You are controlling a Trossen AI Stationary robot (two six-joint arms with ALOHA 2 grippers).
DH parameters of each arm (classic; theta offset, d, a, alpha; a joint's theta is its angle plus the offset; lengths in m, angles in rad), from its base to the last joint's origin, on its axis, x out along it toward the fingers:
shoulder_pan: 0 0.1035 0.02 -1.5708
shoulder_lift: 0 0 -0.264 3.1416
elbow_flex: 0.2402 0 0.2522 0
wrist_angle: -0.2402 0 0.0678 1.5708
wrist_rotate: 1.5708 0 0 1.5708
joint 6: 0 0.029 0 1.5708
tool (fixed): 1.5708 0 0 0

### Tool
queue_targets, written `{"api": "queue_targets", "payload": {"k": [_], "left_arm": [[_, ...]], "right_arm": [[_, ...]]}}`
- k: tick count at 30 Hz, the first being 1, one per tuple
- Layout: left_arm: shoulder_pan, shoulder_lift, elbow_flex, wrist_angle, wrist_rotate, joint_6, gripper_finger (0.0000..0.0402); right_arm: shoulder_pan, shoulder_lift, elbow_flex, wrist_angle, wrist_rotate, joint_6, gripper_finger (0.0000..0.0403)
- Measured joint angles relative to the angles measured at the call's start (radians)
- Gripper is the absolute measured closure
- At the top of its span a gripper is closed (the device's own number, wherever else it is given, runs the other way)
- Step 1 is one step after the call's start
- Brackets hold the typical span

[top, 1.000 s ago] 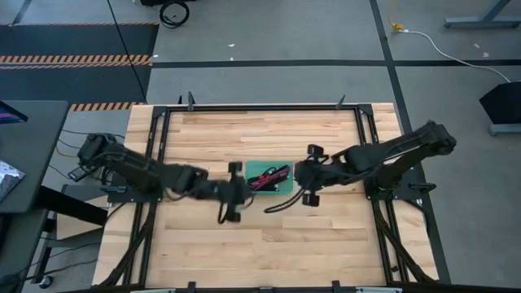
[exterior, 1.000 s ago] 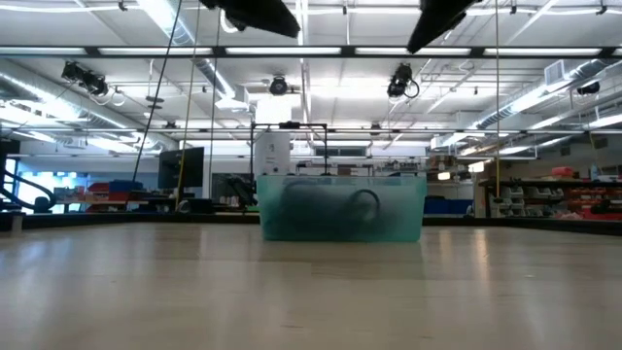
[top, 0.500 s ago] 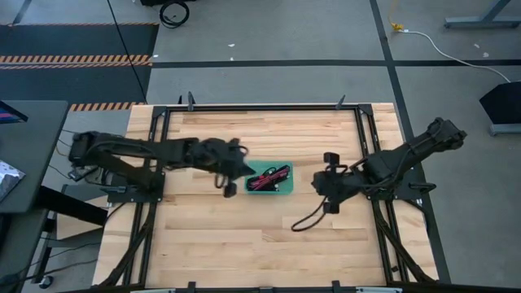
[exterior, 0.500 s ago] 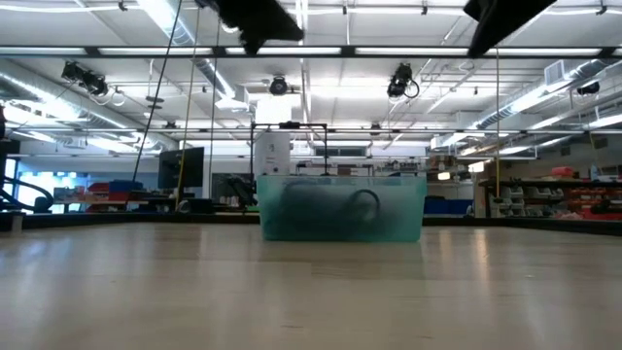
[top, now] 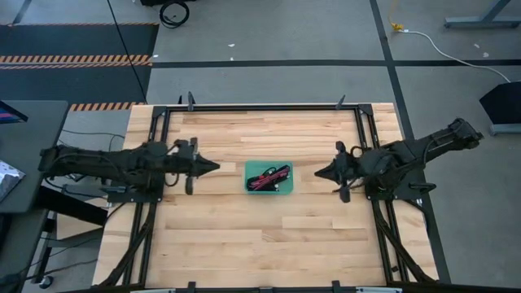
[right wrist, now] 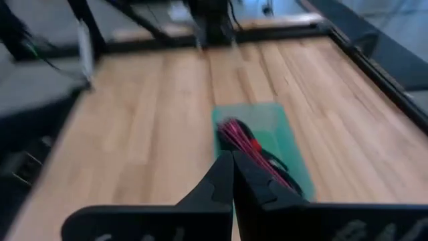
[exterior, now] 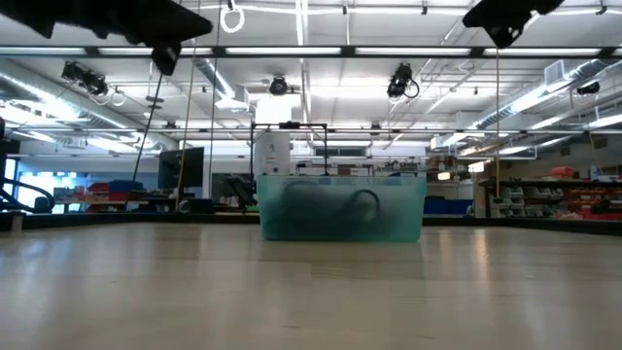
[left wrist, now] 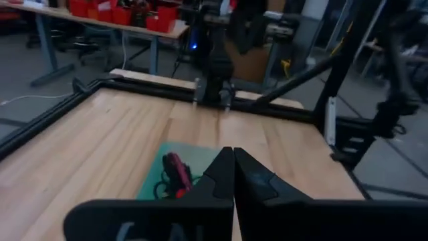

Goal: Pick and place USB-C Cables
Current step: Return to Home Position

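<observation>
Cables point(top: 269, 177) fill the bin point(top: 251, 167), so we hold the left gripper point(top: 213, 166) at its 9 o'clock, the right gripper point(top: 319, 172) at 3, both pinched empty.

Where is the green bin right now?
High view: the green bin sits in the middle of the table, cables inside, between the left fingers and the right fingers.

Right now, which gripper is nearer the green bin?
Right, narrowly. The right gripper sits just right of the green bin; the left gripper sits slightly farther off, on its left.
</observation>
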Motion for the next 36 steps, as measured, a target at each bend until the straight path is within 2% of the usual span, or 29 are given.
{"api": "queue_targets", "payload": {"k": [5,15,20,28,36], "left_arm": [[-0.034,-0.155,-0.112,0.01,0.008,-0.02,0.0401],[-0.052,-0.405,-0.326,0.112,-0.004,-0.025,0.04],[-0.052,-0.462,-0.37,0.121,0.015,-0.029,0.0399],[-0.053,-0.524,-0.44,0.12,0.047,-0.05,0.0398],[-0.052,-0.577,-0.458,0.092,0.047,-0.068,0.0398]], "right_arm": [[-0.048,-0.143,-0.197,0.214,-0.1,-0.006,0.04],[-0.054,-0.304,-0.491,0.509,-0.109,0.007,0.04],[-0.054,-0.341,-0.586,0.626,-0.135,-0.006,0.04],[-0.04,-0.343,-0.762,0.936,-0.137,-0.018,0.0399],[-0.039,-0.343,-0.765,0.914,-0.128,-0.035,0.0399]]}}
